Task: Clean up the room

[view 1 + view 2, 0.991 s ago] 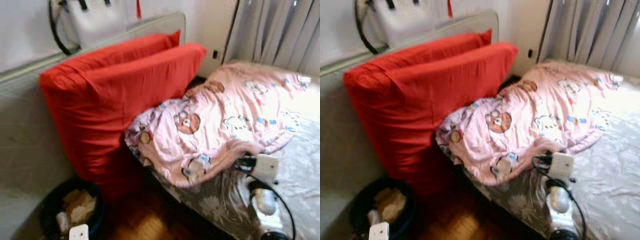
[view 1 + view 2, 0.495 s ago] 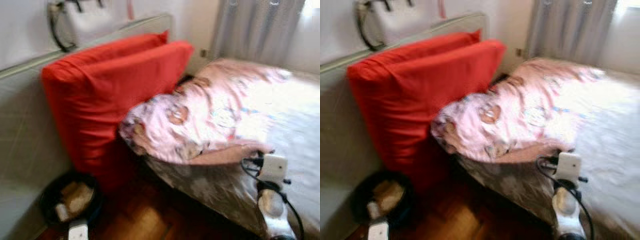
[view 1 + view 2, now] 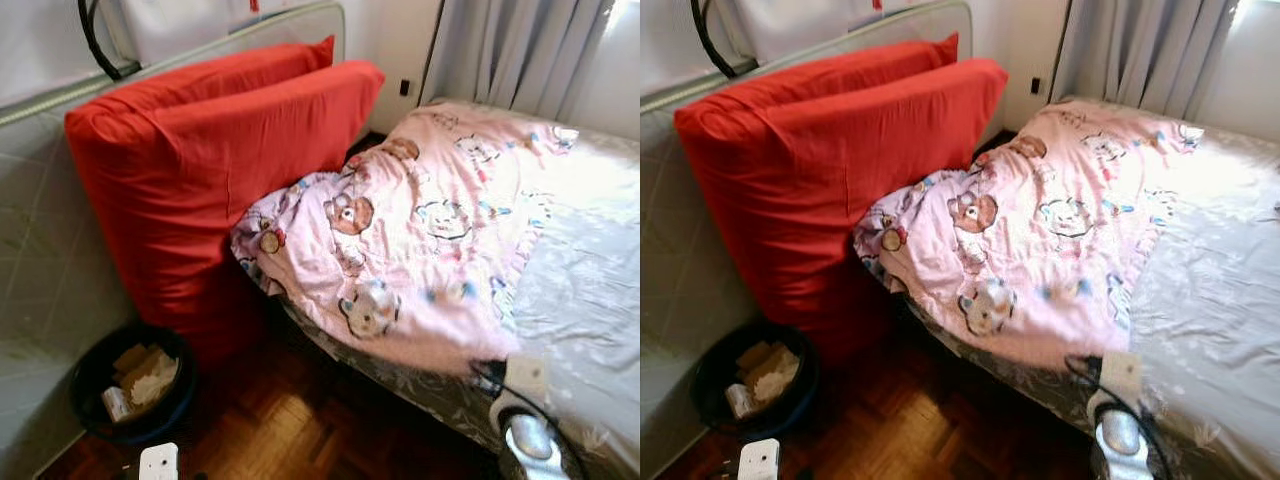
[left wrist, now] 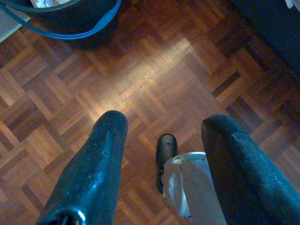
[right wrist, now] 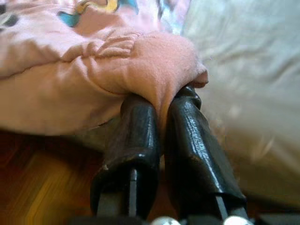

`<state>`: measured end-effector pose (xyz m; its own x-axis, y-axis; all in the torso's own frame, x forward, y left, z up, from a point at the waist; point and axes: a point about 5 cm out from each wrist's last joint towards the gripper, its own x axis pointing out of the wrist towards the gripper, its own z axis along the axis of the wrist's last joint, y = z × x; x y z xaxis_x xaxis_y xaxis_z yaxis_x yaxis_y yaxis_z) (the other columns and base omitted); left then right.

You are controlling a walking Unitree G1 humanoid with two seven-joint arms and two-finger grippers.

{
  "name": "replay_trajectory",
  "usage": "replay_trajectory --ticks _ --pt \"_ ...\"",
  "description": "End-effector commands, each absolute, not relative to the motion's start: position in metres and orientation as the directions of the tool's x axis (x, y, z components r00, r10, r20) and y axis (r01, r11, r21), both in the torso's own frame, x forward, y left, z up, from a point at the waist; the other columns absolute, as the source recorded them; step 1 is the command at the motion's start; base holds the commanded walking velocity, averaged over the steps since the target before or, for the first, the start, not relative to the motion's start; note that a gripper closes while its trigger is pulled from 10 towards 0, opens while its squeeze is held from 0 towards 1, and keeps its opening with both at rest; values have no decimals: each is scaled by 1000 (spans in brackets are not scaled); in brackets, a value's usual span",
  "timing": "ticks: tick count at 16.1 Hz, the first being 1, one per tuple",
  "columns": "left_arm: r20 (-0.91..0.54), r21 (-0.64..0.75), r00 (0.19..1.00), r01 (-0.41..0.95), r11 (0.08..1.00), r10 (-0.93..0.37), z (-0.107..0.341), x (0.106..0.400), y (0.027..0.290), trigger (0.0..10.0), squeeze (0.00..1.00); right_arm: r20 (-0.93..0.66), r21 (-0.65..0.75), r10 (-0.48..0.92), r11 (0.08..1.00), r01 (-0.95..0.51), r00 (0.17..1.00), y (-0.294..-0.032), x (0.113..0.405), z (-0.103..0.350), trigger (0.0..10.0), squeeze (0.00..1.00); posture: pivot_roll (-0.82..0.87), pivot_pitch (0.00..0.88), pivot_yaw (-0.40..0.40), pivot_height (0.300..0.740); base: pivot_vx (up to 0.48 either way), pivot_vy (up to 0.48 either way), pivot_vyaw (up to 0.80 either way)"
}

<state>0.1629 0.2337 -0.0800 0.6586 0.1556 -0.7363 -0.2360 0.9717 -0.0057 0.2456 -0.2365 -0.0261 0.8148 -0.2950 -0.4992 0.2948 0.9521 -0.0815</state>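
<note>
The pink bear-print blanket now lies drawn further down the bed toward its near edge, flatter than before. The right gripper, clamped on its corner, sits lower.

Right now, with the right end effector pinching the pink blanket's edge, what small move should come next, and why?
Probably a gentle pull of the pink blanket toward the foot of the bed. The right end effector is shut on a fold of its edge, and the blanket lies bunched near the red pillows, leaving grey sheet bare. The left end effector hangs open over the floor.
</note>
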Motion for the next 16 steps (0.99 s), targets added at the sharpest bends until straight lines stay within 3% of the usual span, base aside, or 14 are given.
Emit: replay_trajectory --ticks 1,5,11,12,13,16 --pt "-748 3 647 -222 975 149 -81 160 235 10000 0 -535 -58 -286 951 303 795 -238 244 -29 10000 0 -59 0 1 740 0 0 0" --pt "-751 9 646 -201 980 140 -81 160 234 10000 0 -653 -33 -198 972 234 731 -228 229 -47 10000 0 -58 0 -1 740 0 0 0" --pt "-751 13 646 -191 981 136 -81 161 234 10000 0 -696 -24 -181 973 229 695 -223 218 -57 10000 0 -52 0 -2 740 0 0 0" --pt "-751 13 646 -190 982 135 -81 161 234 10000 0 -695 -23 -180 973 229 696 -223 217 -57 10000 565 -52 0 -2 740 0 0 0" --pt "-752 14 645 -188 982 134 -81 160 234 10000 0 -700 -20 -182 972 236 691 -224 215 -58 10000 902 -53 0 -3 740 0 0 0" --pt "-752 13 645 -186 982 132 -82 160 233 10000 0 -707 -15 -186 968 249 683 -226 213 -59 10000 875 -53 0 -3 740 0 0 0"
